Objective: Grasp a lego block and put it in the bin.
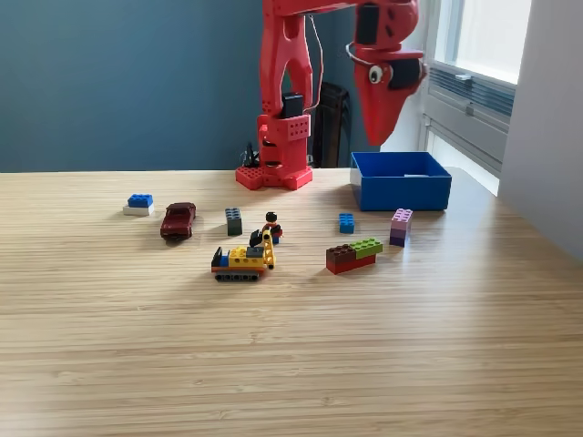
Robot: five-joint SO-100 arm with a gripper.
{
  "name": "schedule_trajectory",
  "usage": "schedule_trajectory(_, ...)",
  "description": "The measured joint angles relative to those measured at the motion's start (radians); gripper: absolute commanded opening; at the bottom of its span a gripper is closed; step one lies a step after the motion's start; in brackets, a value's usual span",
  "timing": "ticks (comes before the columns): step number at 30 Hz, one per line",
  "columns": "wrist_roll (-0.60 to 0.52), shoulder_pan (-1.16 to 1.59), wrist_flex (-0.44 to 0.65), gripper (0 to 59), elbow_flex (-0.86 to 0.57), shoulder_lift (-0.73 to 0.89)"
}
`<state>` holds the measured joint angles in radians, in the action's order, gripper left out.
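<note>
Bin (401, 191) (blue, contents hidden by its wall) sits under the red pincer (383, 137), closed, holding nothing.

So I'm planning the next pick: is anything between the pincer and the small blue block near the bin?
Nothing visible. The pincer hangs above the bin; the blue block sits alone on bare table, the purple block off to its right in the exterior view.

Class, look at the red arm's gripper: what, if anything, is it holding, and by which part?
Nothing visible. The gripper hangs above the blue bin, its tip shut with no block showing.
</note>
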<state>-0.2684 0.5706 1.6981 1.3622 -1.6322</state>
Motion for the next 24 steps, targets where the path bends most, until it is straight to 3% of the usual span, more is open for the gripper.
schedule_trajectory(11, 0.158, -0.511, -0.029, 0.1, -0.029, 0.000)
schedule_trajectory(24, 0.161, -0.551, -0.035, 0.1, -0.020, 0.000)
